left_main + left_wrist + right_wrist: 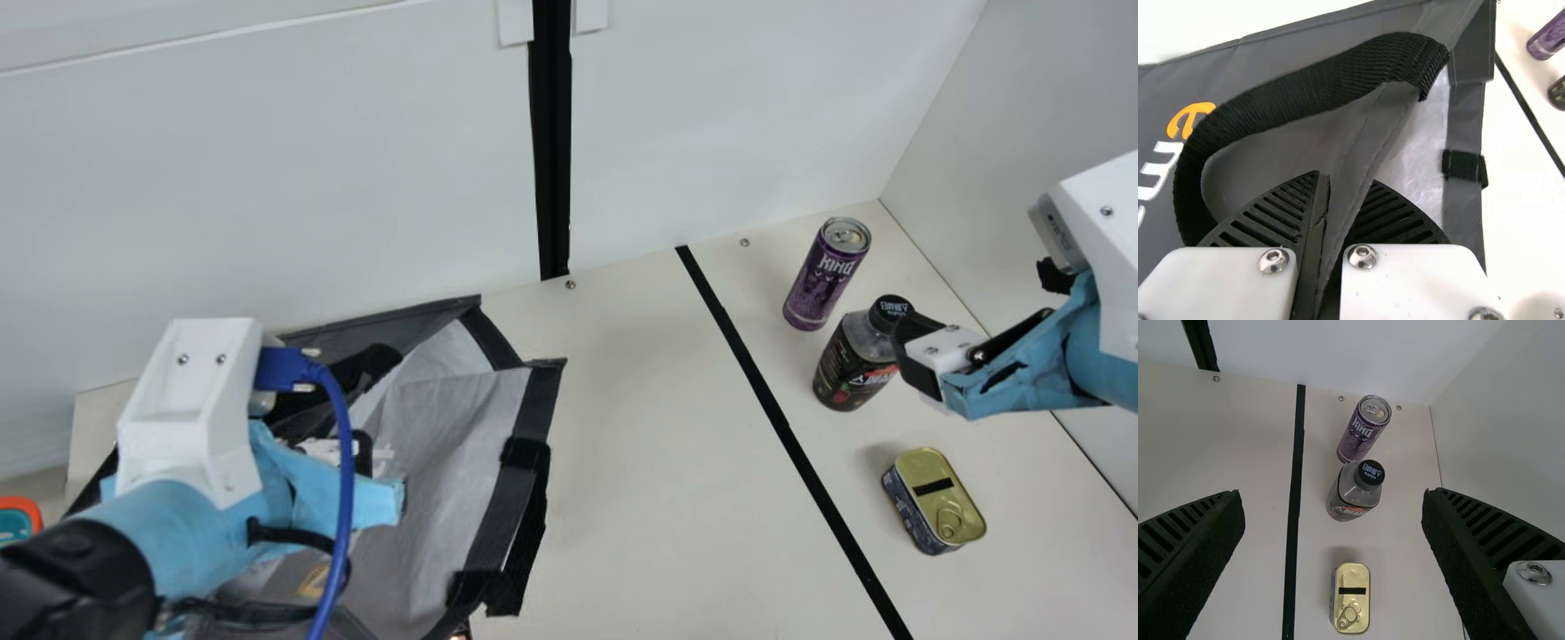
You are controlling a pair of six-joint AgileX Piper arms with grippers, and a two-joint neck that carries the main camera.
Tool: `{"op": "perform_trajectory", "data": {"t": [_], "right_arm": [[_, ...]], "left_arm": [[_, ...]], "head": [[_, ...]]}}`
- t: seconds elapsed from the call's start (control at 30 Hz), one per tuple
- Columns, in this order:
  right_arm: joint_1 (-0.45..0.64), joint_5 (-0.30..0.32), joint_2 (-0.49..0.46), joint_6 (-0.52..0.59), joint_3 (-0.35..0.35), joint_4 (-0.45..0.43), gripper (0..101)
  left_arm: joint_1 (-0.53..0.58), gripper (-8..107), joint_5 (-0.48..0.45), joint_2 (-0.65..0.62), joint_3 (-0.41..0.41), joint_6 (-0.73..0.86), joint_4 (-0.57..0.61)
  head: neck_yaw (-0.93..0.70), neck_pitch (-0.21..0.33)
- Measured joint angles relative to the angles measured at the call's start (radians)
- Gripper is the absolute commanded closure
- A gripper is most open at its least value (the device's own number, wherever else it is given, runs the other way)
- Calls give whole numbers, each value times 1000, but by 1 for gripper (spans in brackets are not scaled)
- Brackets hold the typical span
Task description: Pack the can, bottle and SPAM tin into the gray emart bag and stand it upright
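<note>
Main view: a white wall (267,196) rises behind the cream tabletop (622,498). The gray emart bag (462,418) lies spread at the robot's left, its mouth edged in black and its pale lining showing. A black strip (781,427) runs along the tabletop between the bag and the three items.

The left end effector (369,502) is over the bag. In the left wrist view its two ribbed fingers are drawn narrow, pinching a fold of the gray fabric; a black webbing handle (1338,80) arches beside them. The right end effector (942,356) is near the bottle and overlaps part of it in the main view. It is wide and holding nothing: in the right wrist view its fingers stand well apart, with the items beyond them.

The can (825,276), purple with a silver top, stands upright nearest the wall. The bottle (858,360), dark-labeled with a black cap, stands upright between the can and the tin, near the can. The SPAM tin (938,498) lies flat, gold lid up, with a ring pull (949,518) at one end and a short black bar (933,486) across the lid. A small screw (571,284) sits on the tabletop near the wall.
</note>
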State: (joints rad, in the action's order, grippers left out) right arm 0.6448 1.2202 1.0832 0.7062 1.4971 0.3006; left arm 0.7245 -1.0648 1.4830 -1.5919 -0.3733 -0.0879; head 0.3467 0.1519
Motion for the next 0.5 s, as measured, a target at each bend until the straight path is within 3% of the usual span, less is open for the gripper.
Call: {"op": "perform_trajectory", "data": {"t": [0.5], "right_arm": [[0,0,0,0,0,0,6]], "left_arm": [[-136,107,56,-8,37,131,145]], "head": [[0,0]]}}
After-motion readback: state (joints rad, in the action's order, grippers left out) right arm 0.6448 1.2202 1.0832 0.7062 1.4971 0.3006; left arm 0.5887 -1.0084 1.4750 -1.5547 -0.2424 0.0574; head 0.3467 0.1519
